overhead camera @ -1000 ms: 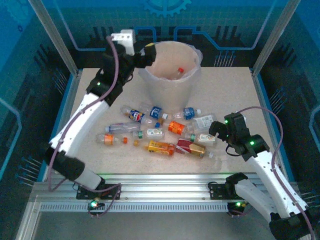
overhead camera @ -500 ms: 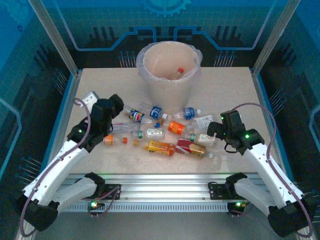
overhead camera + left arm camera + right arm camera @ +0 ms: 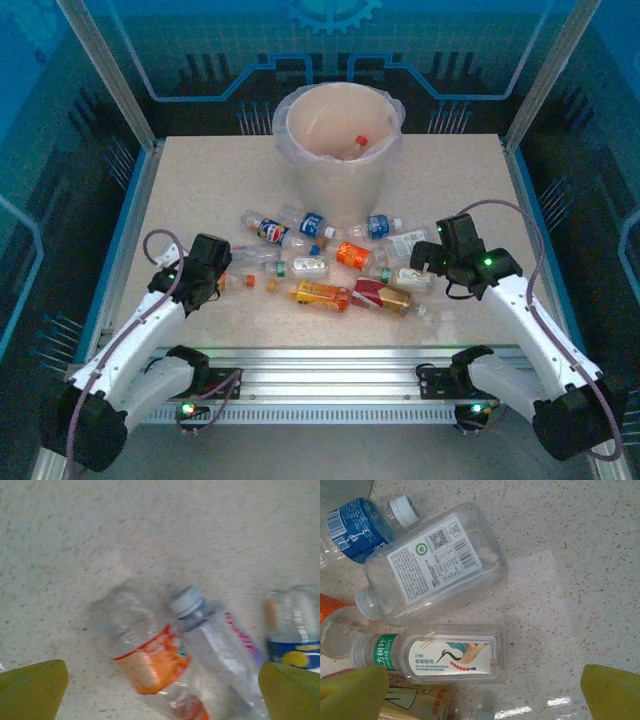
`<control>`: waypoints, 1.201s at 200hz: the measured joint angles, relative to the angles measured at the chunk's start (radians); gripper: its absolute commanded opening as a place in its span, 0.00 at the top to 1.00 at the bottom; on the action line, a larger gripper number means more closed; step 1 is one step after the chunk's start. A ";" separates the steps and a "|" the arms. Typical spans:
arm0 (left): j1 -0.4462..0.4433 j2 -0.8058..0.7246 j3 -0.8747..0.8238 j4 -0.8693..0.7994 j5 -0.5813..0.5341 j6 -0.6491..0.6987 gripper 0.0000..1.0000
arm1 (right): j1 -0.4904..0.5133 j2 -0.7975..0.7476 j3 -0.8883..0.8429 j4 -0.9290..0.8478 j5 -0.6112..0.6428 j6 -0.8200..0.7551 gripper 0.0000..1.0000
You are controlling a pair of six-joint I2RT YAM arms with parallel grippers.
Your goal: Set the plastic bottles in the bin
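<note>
The bin, a tall pale bucket with a clear liner, stands at the back centre with a red-capped bottle inside. Several plastic bottles lie scattered in front of it. My left gripper hovers open over the pile's left end. Between its fingertips lie an orange-labelled bottle and a clear bottle with a pale cap. My right gripper is open over the right end. Below it lie a crane-labelled bottle and a white-labelled bottle. Neither gripper holds anything.
A blue-and-yellow labelled bottle lies right of the left gripper. A blue-labelled bottle and a yellow-and-red one border the right gripper's view. Metal frame posts and blue panels wall the table; a rail runs along its near edge.
The left arm has swung from the bin's rim down to the left end of the bottle pile. The right gripper has crept slightly toward the bottles.
</note>
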 measured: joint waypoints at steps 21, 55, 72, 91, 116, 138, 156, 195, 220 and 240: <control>0.036 0.005 -0.038 0.019 0.044 -0.012 0.01 | 0.000 0.022 0.000 0.005 -0.015 0.000 0.00; 0.056 0.039 -0.050 0.075 0.075 -0.010 0.01 | 0.000 0.037 0.000 0.010 -0.021 0.000 0.00; 0.063 0.063 -0.055 0.113 0.089 -0.006 0.01 | 0.000 0.038 0.000 0.014 -0.026 0.001 0.00; 0.071 0.100 -0.056 0.151 0.107 -0.007 0.01 | 0.000 0.038 0.000 0.014 -0.026 0.004 0.00; 0.076 0.157 -0.056 0.191 0.119 -0.007 0.01 | 0.000 0.038 0.000 0.014 -0.026 0.004 0.00; 0.078 0.211 -0.056 0.212 0.132 -0.011 0.02 | 0.000 0.037 0.000 0.014 -0.026 0.005 0.00; 0.080 0.258 -0.056 0.219 0.135 -0.020 0.06 | 0.000 0.036 0.000 0.013 -0.026 0.010 0.00; 0.085 0.330 -0.056 0.218 0.137 -0.052 0.13 | 0.000 0.037 0.027 0.003 -0.026 0.012 0.00; 0.089 0.353 -0.056 0.235 0.137 -0.071 0.16 | 0.000 0.039 0.041 0.003 -0.026 0.012 0.00; 0.094 0.380 -0.056 0.242 0.137 -0.074 0.22 | 0.000 0.051 0.043 0.003 -0.026 0.012 0.00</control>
